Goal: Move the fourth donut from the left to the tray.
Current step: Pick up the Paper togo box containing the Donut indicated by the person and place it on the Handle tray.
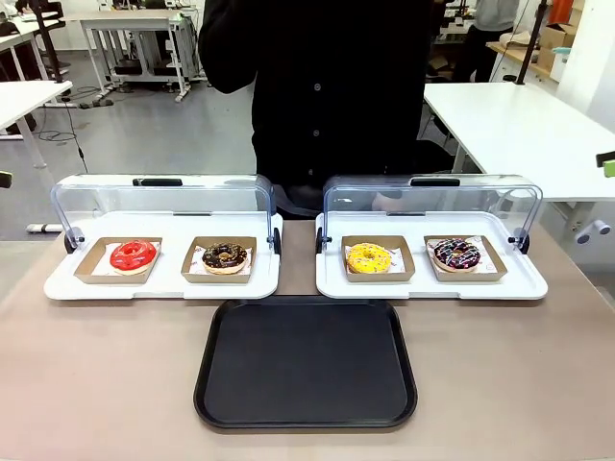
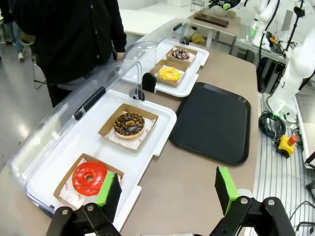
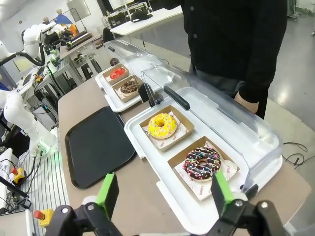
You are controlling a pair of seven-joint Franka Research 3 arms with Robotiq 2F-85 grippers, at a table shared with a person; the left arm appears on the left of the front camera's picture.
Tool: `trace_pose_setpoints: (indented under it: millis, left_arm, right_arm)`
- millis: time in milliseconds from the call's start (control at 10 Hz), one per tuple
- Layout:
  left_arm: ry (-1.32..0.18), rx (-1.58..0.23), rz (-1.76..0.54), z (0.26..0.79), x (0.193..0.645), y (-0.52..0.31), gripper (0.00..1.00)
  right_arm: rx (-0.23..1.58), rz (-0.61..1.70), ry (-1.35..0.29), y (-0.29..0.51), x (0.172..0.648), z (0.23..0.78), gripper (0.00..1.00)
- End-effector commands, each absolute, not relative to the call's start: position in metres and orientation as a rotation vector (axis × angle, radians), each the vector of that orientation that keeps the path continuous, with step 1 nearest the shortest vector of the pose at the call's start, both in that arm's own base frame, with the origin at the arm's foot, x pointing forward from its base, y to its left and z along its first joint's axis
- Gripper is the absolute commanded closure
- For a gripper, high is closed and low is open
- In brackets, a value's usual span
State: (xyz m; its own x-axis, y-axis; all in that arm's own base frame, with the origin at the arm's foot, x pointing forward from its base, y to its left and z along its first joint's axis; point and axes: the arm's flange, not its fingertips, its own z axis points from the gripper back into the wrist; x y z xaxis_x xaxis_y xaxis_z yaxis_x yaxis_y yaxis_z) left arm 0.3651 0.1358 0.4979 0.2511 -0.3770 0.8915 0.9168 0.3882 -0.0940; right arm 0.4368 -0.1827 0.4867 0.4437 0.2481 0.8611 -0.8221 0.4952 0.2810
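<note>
The fourth donut [image 1: 455, 254], chocolate-glazed with thin pale stripes, sits in its small brown cardboard tray [image 1: 490, 270] at the right end of the right white tray [image 1: 431, 286]. The yellow donut [image 1: 369, 257] is just beside it to the left. That white tray's clear domed lid [image 1: 430, 197] is swung up toward the far side, so the near edge is open and both donuts can be reached from above (the person [image 1: 327, 86] in black stands just behind the lid). The black tray [image 1: 306, 361] lies flat and bare on the table [image 1: 96, 384], centred before the gap between the two white trays. Its far rim is close to their near edges; whether it touches them I cannot tell. The left white tray [image 1: 163, 286], its lid also raised, carries a red donut [image 1: 133, 254] and a chocolate donut with crumbs [image 1: 225, 255]. Bare table spreads on both sides of the black tray. The right pincer [image 3: 165, 193] hangs over the table's right end, jaws spread wide with nothing between them, and the fourth donut is just beyond its green pads [image 3: 221, 191]. The left pincer [image 2: 167, 189] is also wide apart and holding nothing, high above the table, out past the left end of the left white tray.
</note>
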Motion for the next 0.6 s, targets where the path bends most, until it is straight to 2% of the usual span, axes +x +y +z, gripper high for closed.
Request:
trace_pose_setpoints:
  millis: [0,500]
  left_arm:
    - [-0.948,-0.728,-0.999,0.4991,0.3671,0.1374,0.00]
    - [-0.948,-0.728,-0.999,0.4991,0.3671,0.1374,0.00]
  right_arm:
    - [0.799,0.759,-0.885,-0.1821,0.4378,0.4875,0.00]
    - [0.799,0.759,-0.885,-0.1821,0.4378,0.4875,0.00]
